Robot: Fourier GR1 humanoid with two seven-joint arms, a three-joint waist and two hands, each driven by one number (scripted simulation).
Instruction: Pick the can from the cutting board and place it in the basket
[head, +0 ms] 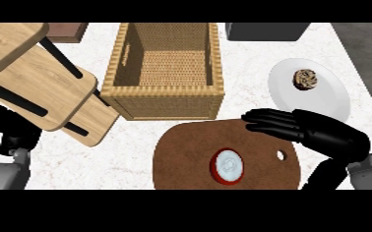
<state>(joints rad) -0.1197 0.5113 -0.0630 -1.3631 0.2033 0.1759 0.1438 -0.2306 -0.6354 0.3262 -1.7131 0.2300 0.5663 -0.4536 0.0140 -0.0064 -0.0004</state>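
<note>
While we look steeply down at the counter [145,147], we see the can [228,165] standing upright on the cutting board [181,152], near the board's middle and close to the lower edge of the view. It shows us a red rim around a pale, round top. Nothing touches it.

Just beyond the can, up and to the right, our right hand [312,128] hangs over the board's far right corner. Its black fingers [265,120] are close together and only gently bent, pointing left, and they close on nothing. The thumb [323,174] shows lower down, beside the board's right edge. A small hole in the board lies between the can and this hand.

Behind the board sits the woven basket [163,101], its near wall just beside the board's far edge. To the right of the basket we see a white plate [327,98] carrying a small brown pastry [306,79]; the hand overlaps the plate's lower edge.

At the left, a light wooden tiered shelf with black rails covers part of the counter. Our left hand [18,137] is barely in view at the left edge, and we cannot tell how its fingers stand.
</note>
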